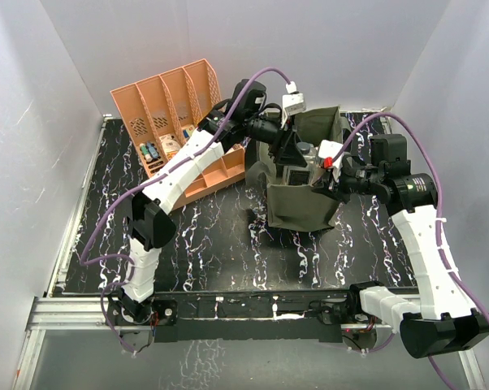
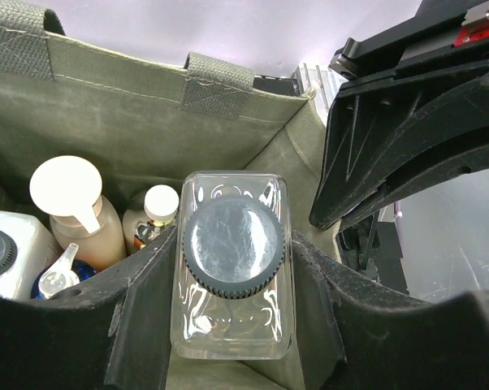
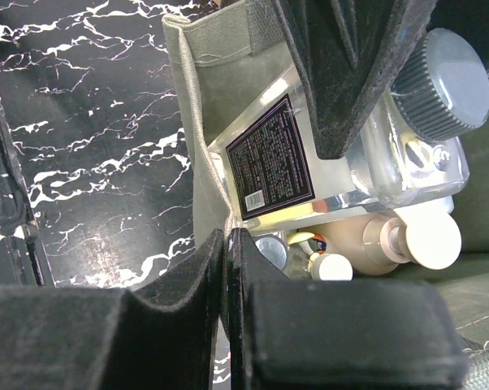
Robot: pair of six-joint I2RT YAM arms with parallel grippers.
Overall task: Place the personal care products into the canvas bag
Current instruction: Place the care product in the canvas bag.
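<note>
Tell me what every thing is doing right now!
Left gripper, shut on the clear bottle.
Clear bottle, capped, held over the bag's opening.
Right gripper, shut on the bag's edge.
Bag, open and upright.
Tan pump bottle, upright inside the bag.
White bottle, inside the bag.
Rack, on the table, holding small boxes.

**Centre:** clear bottle [image 2: 228, 333], dark ribbed cap facing the lens, clamped between the two black fingers [image 2: 139, 317] of the left gripper [image 2: 228, 301].

**12 o'clock:** canvas bag [image 2: 147, 114], olive, strap stitched at the rim, mouth open.

**9 o'clock, inside the bag:**
- tan pump bottle [image 2: 98, 237], white head
- white-capped bottle [image 2: 160, 206], just beside the tan pump bottle
- white bottle [image 2: 21, 244], dark cap
- blue pump bottle [image 2: 59, 280], mostly hidden

**2 o'clock:** right gripper [image 2: 334, 195], black, at the bag's rim.
</note>
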